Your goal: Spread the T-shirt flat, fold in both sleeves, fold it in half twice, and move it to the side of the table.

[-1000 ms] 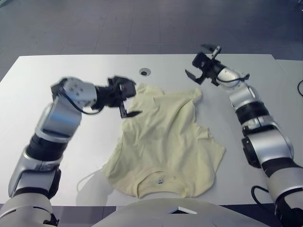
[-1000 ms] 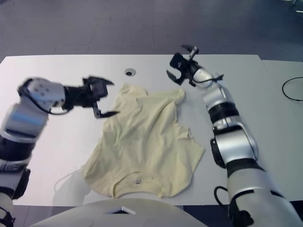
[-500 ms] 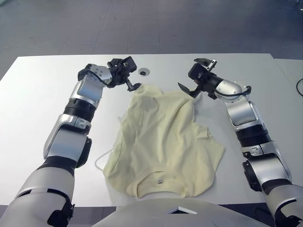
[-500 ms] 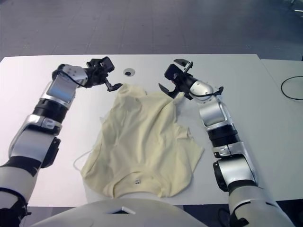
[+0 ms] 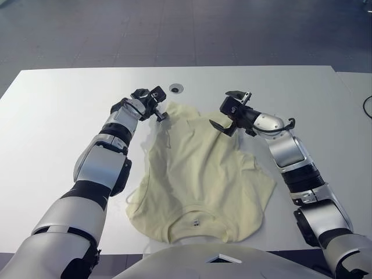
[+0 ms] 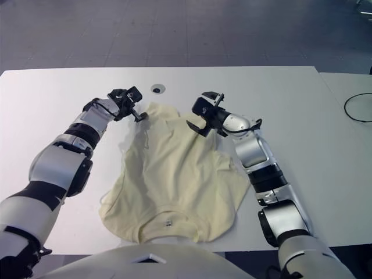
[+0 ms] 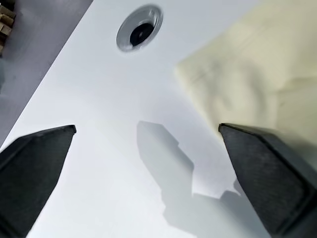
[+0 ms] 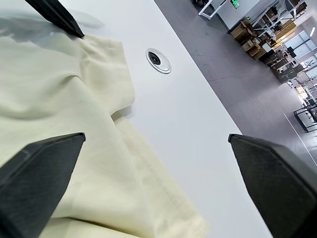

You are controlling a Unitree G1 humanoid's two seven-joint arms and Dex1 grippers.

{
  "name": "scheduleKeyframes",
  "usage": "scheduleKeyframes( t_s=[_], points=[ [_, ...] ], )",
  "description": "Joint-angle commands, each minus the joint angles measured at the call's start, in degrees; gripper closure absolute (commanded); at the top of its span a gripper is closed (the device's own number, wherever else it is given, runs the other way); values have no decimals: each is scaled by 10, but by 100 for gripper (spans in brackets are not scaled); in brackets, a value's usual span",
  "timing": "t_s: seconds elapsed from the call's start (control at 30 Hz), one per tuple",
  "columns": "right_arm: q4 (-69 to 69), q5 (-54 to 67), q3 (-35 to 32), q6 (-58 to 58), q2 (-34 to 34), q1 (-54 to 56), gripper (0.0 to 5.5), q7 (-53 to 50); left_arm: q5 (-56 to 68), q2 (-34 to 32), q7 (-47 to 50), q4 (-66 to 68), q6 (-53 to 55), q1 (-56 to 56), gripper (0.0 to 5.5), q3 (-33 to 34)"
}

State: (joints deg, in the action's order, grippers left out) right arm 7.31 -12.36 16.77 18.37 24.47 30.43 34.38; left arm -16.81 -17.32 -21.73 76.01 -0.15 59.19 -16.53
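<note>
Spanning the whole scene: white table (image 5: pixel 52 116). Pale yellow T-shirt (image 5: pixel 197 168) lies on it, mid-table, rumpled, collar at the near edge, hem toward the far side; right flank creased and bunched. Left gripper (image 7: pixel 147 127) sits low at the hem's far left corner, fingers spread wide, one tip just above the cloth's corner, nothing pinched. Right gripper (image 8: pixel 156 135) hangs over the hem's far right corner, fingers likewise spread, holding nothing. Small round cable port (image 5: pixel 176 88) lies just past the hem.
</note>
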Motion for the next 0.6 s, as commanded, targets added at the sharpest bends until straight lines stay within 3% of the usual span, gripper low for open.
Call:
scheduleKeyframes(
  t_s=[0.03,0.13,0.4,0.6],
  points=[
    [36,-11,-15,0,-4,34,12,-28,-18,-31,16,12,24,-30,15,2],
    [108,-13,-24,-17,-18,73,12,-58,14,-30,-6,6,21,-39,15,39],
    [287,-6,-56,-61,-43,135,12,-125,-12,-34,30,5,25,-19,15,31],
    [284,14,-85,-70,-36,139,12,-132,-8,-43,96,13,37,-21,15,49]
  ],
)
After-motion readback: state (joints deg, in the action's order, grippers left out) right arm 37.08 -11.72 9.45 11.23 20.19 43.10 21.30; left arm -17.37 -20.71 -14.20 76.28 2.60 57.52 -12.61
